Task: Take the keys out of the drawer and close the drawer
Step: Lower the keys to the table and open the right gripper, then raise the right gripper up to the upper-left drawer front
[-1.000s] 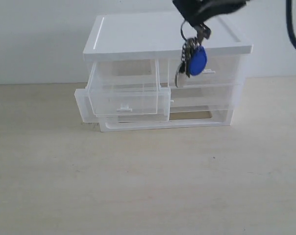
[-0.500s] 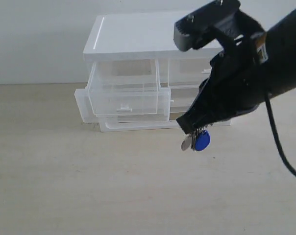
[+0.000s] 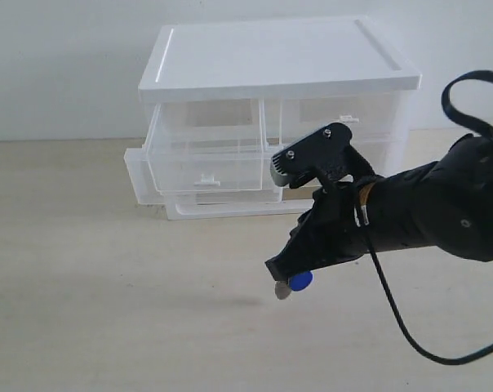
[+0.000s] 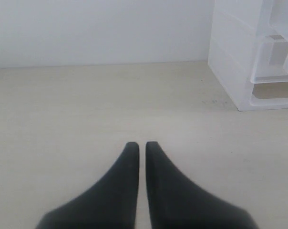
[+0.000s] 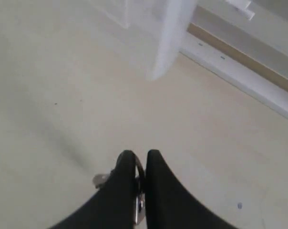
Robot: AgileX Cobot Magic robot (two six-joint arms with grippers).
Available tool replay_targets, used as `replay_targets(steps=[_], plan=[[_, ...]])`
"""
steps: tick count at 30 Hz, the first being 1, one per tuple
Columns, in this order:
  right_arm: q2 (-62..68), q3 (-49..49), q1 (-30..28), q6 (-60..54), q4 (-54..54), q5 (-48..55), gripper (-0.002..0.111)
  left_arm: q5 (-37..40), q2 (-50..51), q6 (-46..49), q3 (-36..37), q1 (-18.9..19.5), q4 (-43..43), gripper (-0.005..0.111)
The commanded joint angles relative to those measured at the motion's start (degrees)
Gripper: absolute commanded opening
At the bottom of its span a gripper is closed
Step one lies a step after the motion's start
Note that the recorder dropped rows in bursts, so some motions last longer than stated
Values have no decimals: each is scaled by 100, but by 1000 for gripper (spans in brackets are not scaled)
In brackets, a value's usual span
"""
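Desk (image 3: 108,310) in front and to left of drawer unit (image 3: 279,57): bare, open passage.
Drawer (image 3: 210,167) pulled out, juts forward past unit face, bars sweep along unit front.
Lower drawer front (image 3: 230,209) is flush with the unit.
Right arm (image 3: 426,216) lies low across front-right of unit, blocks approach there.
Right claw (image 3: 281,268) pinched on keys (image 3: 294,284), which hang close over desk.
Cable (image 3: 393,322) loops under arm.
Wall (image 3: 59,65) behind unit.
Left claw (image 4: 141,145), closed, over bare desk, apart from unit.
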Motion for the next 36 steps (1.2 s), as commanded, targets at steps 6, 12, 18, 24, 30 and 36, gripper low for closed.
replay_targets(steps=[6,12,18,24,30,36], plan=[[703,19,-581,212,276,-2152,0,10,-18,-56,21,13,-10,4],[727,19,-570,-77,280,-2096,0,10,-18,-56,21,13,-10,4],[768,19,-570,-123,280,-2131,30,10,-18,-56,21,13,-10,4],[717,-36,-570,-113,352,-1988,58,10,-18,-56,21,13,-10,4],[399,-36,-570,-172,352,-775,15,10,-18,-56,21,13,-10,4],[362,140,-570,-146,352,-145,0,10,-18,-56,21,13,-10,4]])
